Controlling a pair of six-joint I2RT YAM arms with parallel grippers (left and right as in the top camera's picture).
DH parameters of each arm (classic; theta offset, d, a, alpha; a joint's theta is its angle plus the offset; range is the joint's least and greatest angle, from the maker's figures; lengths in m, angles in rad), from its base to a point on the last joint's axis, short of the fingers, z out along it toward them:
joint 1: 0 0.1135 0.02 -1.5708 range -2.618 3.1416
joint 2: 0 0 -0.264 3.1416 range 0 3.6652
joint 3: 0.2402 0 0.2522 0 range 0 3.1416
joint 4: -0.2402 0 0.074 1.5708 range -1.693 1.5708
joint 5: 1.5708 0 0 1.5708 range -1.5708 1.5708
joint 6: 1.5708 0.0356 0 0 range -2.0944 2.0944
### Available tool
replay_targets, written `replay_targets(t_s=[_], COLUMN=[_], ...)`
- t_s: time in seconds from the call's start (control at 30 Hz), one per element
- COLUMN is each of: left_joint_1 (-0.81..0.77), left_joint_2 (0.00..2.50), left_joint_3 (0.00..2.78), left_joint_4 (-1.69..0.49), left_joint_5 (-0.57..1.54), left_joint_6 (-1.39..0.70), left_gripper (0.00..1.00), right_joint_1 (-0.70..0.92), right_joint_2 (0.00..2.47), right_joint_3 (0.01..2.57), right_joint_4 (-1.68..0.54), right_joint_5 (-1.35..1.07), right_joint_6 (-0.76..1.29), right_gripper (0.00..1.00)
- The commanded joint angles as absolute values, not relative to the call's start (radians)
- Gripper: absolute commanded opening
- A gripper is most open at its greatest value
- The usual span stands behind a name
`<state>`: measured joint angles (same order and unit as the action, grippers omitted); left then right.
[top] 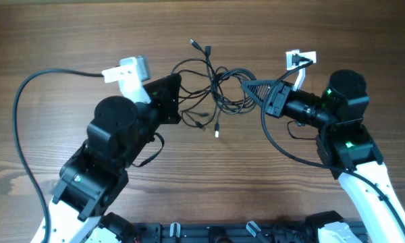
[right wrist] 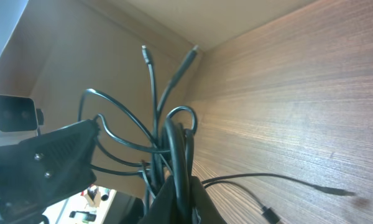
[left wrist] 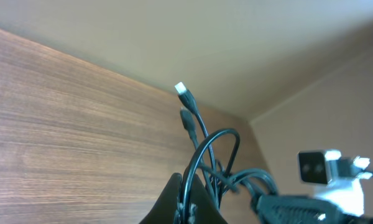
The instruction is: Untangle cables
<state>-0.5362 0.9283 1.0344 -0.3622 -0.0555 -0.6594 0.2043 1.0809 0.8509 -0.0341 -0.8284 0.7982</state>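
Clamping tight with the right gripper (right wrist: 180,200) on a thick bunch of the cables (right wrist: 175,151), at the bottom centre of the right wrist view, fingers pressed together around the bundle. Fanning upward out of that pinch in dark loops, sending two plug ends (right wrist: 145,51) toward the top middle of the frame and trailing two loose strands above the wooden table (right wrist: 298,93) toward the lower right. Pinching likewise with the left gripper (left wrist: 188,208) at the bottom centre of the left wrist view, fingers closed on a strand (only the very tips showing), arcs rising to mid-frame, a pale-tipped end poking highest. Showing at the right edge of that view, a white camera module (left wrist: 326,168). Sitting in the upper middle of the overhead view as a loose knot, stretching between the two sets of fingers, gripped on its left side by the left arm and on its right side by the right. Sticking out toward the top of that frame with two ends, and dangling a couple more toward the centre.
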Motion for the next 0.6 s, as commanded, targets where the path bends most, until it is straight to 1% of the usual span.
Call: replay_targets(t_s=[0.0, 0.1, 0.13, 0.27, 0.3, 0.37, 0.4, 0.43, 0.47, 0.5, 0.57], left_joint_1=[-0.532, -0.532, -0.532, -0.532, -0.532, -0.532, -0.532, -0.532, -0.532, -0.532, -0.532], left_joint_2=[0.882, 0.868, 0.868, 0.868, 0.868, 0.868, 0.869, 0.87, 0.87, 0.87, 0.87], left_joint_3=[1.042, 1.042, 1.042, 1.042, 1.042, 1.042, 1.042, 1.042, 1.042, 1.042, 1.042], left_joint_4=[-0.359, -0.38, -0.389, -0.513, -0.537, -0.537, -0.538, -0.548, -0.57, -0.593, -0.614], left_joint_5=[-0.125, -0.125, -0.127, -0.287, -0.31, -0.308, -0.307, -0.303, -0.292, -0.283, -0.27], left_joint_6=[-0.77, -0.773, -0.804, -1.146, -1.262, -1.354, -1.359, -1.357, -1.328, -1.304, -1.242], left_gripper=[0.04, 0.04, 0.04, 0.04, 0.04, 0.04, 0.11, 0.25, 0.34, 0.38, 0.38], right_joint_1=[0.202, 0.202, 0.202, 0.202, 0.202, 0.202, 0.202, 0.202, 0.202, 0.202, 0.202], right_joint_2=[1.076, 1.076, 1.076, 1.076, 1.076, 1.076, 1.076, 1.076, 1.076, 1.076, 1.076], right_joint_3=[0.862, 0.862, 0.862, 0.862, 0.862, 0.862, 0.862, 0.862, 0.862, 0.862, 0.862], right_joint_4=[-0.039, -0.039, -0.038, -0.045, -0.057, -0.084, -0.095, -0.095, -0.094, -0.095, -0.094], right_joint_5=[-0.799, -0.777, -0.77, -0.722, -0.708, -0.691, -0.688, -0.688, -0.688, -0.688, -0.692], right_joint_6=[0.768, 0.781, 0.789, 0.813, 0.815, 0.814, 0.812, 0.812, 0.812, 0.812, 0.811], right_gripper=[0.04, 0.05, 0.04, 0.05, 0.04, 0.04, 0.04, 0.05, 0.04, 0.04, 0.04])
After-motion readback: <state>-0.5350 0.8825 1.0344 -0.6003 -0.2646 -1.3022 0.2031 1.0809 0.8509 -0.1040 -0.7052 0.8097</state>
